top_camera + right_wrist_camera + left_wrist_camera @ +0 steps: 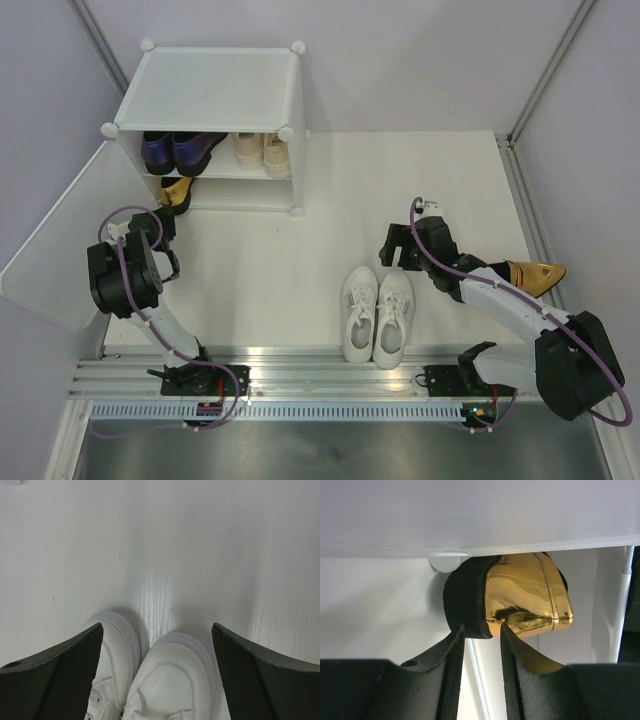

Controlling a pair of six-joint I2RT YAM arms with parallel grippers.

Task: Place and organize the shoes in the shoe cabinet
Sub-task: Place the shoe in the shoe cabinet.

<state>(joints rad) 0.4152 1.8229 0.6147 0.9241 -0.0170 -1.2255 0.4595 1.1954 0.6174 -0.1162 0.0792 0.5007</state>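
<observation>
The white shoe cabinet (215, 85) stands at the back left. Purple loafers (175, 150) and beige sneakers (262, 150) sit on its upper shelf. My left gripper (168, 215) is at the lower left opening. Its jaws stand narrowly apart, just short of a gold heel (176, 191). In the left wrist view that gripper (481, 628) sits just below the heel (530, 595). The white sneakers (378, 318) lie side by side near the front. My right gripper (398, 260) is open above their toes (175, 675), and shows so in the right wrist view (157, 630). A second gold heel (537, 272) lies at the right, partly behind my right arm.
The cabinet's large white door panel (50, 250) hangs open at the far left, beside my left arm. A round white connector (447, 560) and the inner shelf edge sit just above the gold heel. Grey walls close in both sides.
</observation>
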